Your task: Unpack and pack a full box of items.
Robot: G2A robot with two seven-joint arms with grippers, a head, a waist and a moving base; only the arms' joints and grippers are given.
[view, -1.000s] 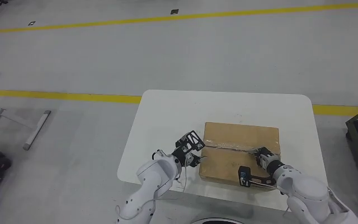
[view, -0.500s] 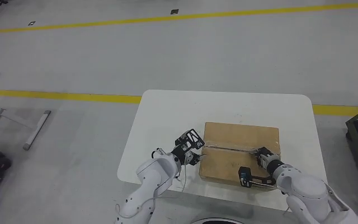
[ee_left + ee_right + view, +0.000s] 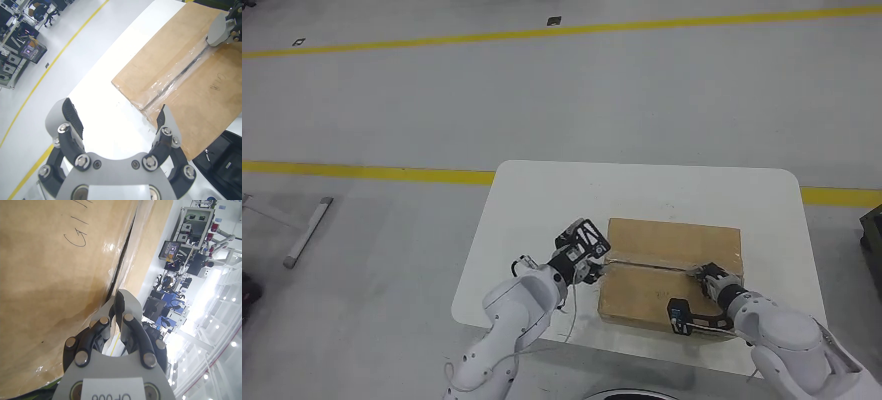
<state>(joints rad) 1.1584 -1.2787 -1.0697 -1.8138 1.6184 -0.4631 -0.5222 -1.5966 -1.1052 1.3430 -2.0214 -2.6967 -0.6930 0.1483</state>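
Note:
A brown cardboard box (image 3: 672,245) lies flaps-closed on the white table (image 3: 542,200), with clear tape along its centre seam (image 3: 181,73). My left gripper (image 3: 115,106) is open just off the box's left end, in line with the seam, with nothing between its fingers; the top view has that left gripper (image 3: 592,250) beside the middle of the box's left end. My right gripper (image 3: 116,296) is shut, its tips set against the seam at the box's right end. That right gripper (image 3: 705,272) rests on the box top.
The box fills the near right part of the table. Bare tabletop (image 3: 542,280) lies to its left and along the far side (image 3: 642,185). The table's near edge runs close under the box.
My left gripper has shifted a little toward the far side, up along the box's left end to the seam. The right gripper and the box have stayed put.

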